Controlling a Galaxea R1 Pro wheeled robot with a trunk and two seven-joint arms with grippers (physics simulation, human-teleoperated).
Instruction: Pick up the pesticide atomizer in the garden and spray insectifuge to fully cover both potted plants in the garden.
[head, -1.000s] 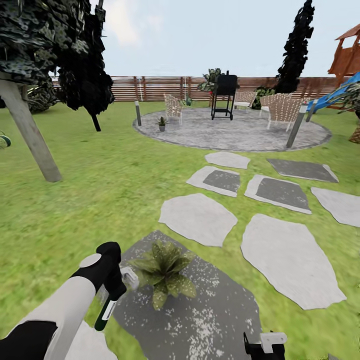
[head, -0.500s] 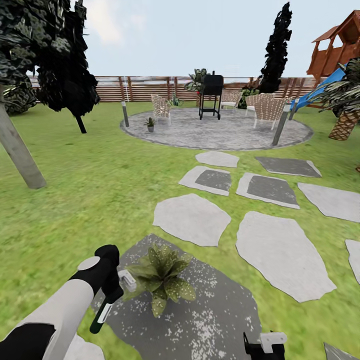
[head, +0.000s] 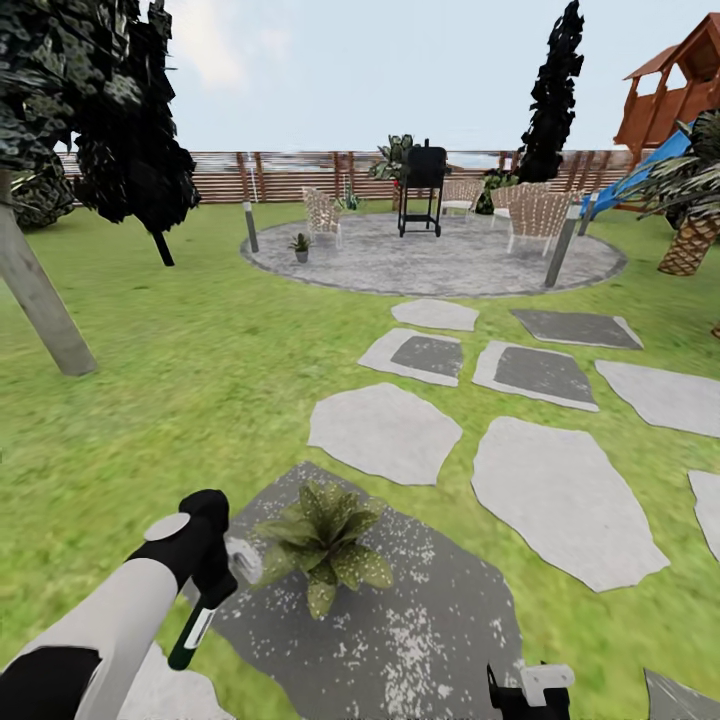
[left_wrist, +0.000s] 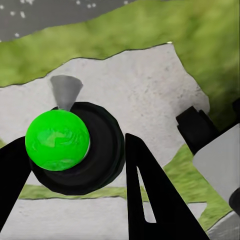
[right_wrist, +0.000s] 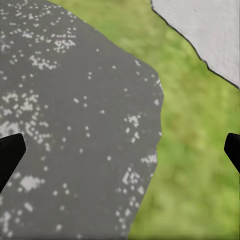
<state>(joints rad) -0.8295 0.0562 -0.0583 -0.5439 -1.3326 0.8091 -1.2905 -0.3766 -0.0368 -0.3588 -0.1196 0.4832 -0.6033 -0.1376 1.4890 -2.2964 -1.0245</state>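
Far L: slanted grey tree trunk (head: 38, 300) on the lawn (head: 180, 380), dark foliage above it. Low L: left gripper (head: 208, 590), jaws clenched on the pesticide atomizer (head: 193, 632), bottle hanging down and tilted, white label strip showing, pale trigger head up by the near potted plant (head: 325, 532). Left wrist view: atomizer (left_wrist: 57, 141) seen end-on as a bright green round between the dark jaws, pale stone below. Near plant sits on a dark speckled stepping stone (head: 400, 620), leaves just beside the nozzle; touching or not, can't tell. Mid: pale stepping stones (head: 385, 432) lead up to the round patio (head: 440, 262). On its L rim a grey bollard lamp (head: 251, 228), then the second potted plant (head: 300, 247), well apart from the first. Behind: wicker chairs, black grill (head: 423, 188), brown slatted fence (head: 300, 176). Low R: right gripper (head: 530, 695), partly cut by frame edge. Right wrist view: fingertips (right_wrist: 10, 150) at opposite edges, so jaws released, over speckled stone and grass. Far R: red playhouse w/ blue slide (head: 640, 178), scaly palm (head: 692, 240).
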